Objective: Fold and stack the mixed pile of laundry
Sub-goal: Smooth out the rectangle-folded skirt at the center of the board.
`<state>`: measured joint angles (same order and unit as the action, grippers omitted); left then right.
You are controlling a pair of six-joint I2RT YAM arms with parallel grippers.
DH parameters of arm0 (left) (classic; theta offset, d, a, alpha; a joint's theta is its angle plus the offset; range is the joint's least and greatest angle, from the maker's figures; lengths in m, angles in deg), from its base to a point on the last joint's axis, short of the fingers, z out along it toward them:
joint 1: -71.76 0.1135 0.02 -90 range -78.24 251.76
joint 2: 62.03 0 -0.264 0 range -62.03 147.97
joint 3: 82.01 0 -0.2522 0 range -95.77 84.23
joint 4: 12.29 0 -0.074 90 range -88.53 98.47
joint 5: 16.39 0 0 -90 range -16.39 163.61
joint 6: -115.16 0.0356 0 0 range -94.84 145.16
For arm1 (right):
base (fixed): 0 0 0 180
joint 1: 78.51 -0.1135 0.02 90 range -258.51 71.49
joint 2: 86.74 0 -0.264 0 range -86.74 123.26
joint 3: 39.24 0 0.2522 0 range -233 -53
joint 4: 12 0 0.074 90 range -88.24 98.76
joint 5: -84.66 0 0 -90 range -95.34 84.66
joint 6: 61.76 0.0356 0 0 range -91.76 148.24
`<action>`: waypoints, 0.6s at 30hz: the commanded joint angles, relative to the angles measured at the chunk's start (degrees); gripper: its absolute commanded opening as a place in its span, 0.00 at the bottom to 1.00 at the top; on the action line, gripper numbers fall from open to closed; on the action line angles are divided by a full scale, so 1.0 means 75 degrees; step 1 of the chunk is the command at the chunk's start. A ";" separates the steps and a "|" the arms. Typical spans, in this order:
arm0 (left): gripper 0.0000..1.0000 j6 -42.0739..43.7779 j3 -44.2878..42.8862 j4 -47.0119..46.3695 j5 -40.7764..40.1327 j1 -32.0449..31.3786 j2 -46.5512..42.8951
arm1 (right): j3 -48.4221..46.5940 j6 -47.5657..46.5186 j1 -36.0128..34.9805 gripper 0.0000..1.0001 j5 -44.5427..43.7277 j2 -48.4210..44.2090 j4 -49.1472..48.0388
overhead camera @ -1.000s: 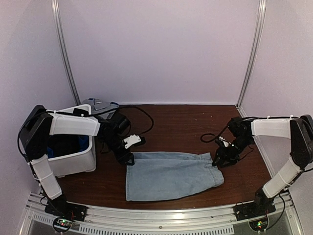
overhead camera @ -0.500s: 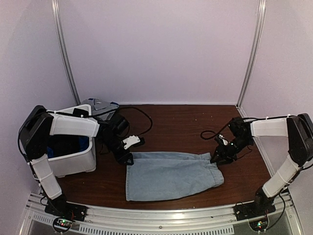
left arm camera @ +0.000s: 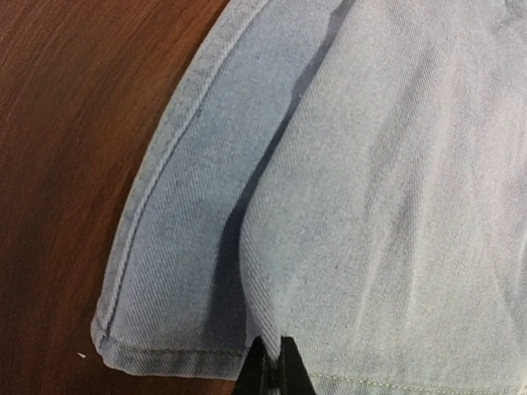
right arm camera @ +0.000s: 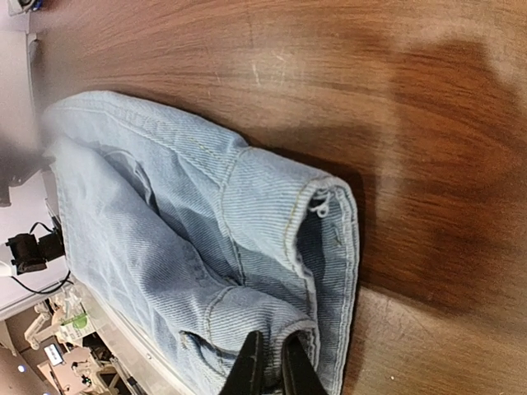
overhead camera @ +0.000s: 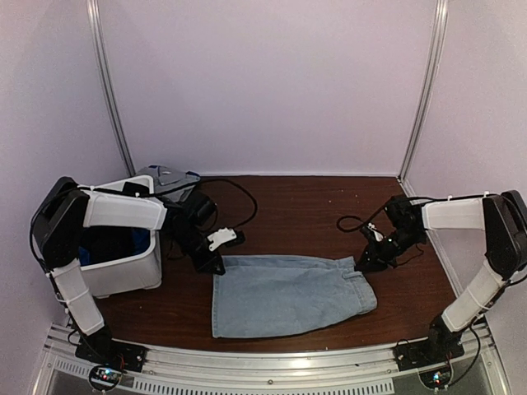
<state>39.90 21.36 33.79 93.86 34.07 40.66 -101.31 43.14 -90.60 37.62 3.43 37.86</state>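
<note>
A piece of faded light-blue denim [overhead camera: 284, 292] is lying flat on the brown counter [overhead camera: 305, 214], near the front edge and midway between the two arms. The left end effector [overhead camera: 211, 265] is reaching down to the denim's far-left corner. In the left wrist view its black fingertips [left arm camera: 290, 372] are pressing almost together on the top layer of cloth beside the stitched hem, so it appears to be pinching that layer. The right end effector [overhead camera: 364, 265] is sitting at the far-right corner. In its wrist view the fingers are nearly closed with a fold of the thick seamed edge between them, so it too seems to be gripping cloth. Holding the two far corners at once is likely meant to let both arms lift that edge evenly and pull it away from the near edge, straightening the already folded piece. A white bin [overhead camera: 132, 276] is standing at the left, just beside the left arm, with royal-blue fabric [overhead camera: 142, 241] and something dark showing inside, apparently waiting their turn.
</note>
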 commanded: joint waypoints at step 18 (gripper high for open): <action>0.00 -0.0781 0.0633 0.0723 -0.0285 0.0045 -0.2601 | 0.0008 0.0465 0.0019 0.00 0.0193 -0.3266 0.1123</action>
<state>35.77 26.49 36.96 93.55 34.07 23.62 -100.18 45.06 -90.63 38.74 -17.25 43.94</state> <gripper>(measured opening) 0.033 0.022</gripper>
